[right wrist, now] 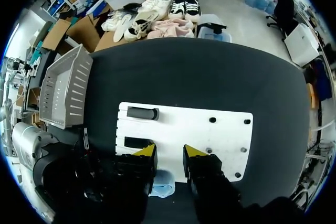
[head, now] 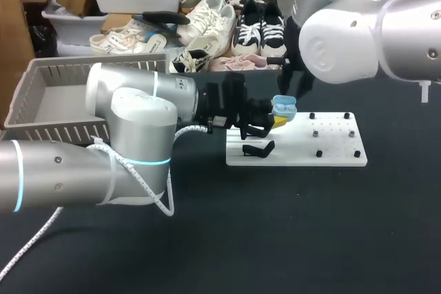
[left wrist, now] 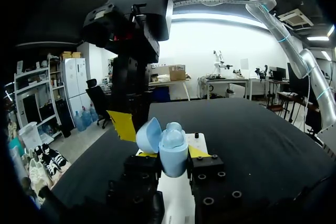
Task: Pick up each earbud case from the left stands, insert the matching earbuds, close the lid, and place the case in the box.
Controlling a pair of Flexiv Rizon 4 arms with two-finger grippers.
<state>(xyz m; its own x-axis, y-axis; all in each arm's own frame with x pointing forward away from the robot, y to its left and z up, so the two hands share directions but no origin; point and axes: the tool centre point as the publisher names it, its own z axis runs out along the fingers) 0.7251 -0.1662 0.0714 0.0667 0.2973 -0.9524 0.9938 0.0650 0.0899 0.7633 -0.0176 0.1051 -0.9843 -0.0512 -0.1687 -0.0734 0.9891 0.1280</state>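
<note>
At the left gripper (left wrist: 171,153): clamped on the pale blue earbud case (left wrist: 174,141), one yellow tip on each flank. It holds the case just over the white board, upright, which I judge is to present it for loading.
Lid (left wrist: 149,135): hinged open and tipped to one side. I cannot tell whether the earbuds are seated.
Right gripper (right wrist: 170,151): fingers apart, nothing visible between them. It hangs just behind the case, tips pointing down, likely poised to drop buds in or press the lid.
White board (right wrist: 210,132): lies under both grippers on the dark table (head: 289,225). It carries a black stand (right wrist: 142,113) and small pegs.
Box (head: 58,130): grey slatted bin, well to the left beyond my left arm. The case is not in it yet.
Step, my read: insertion or lid closing, with placing to follow.
</note>
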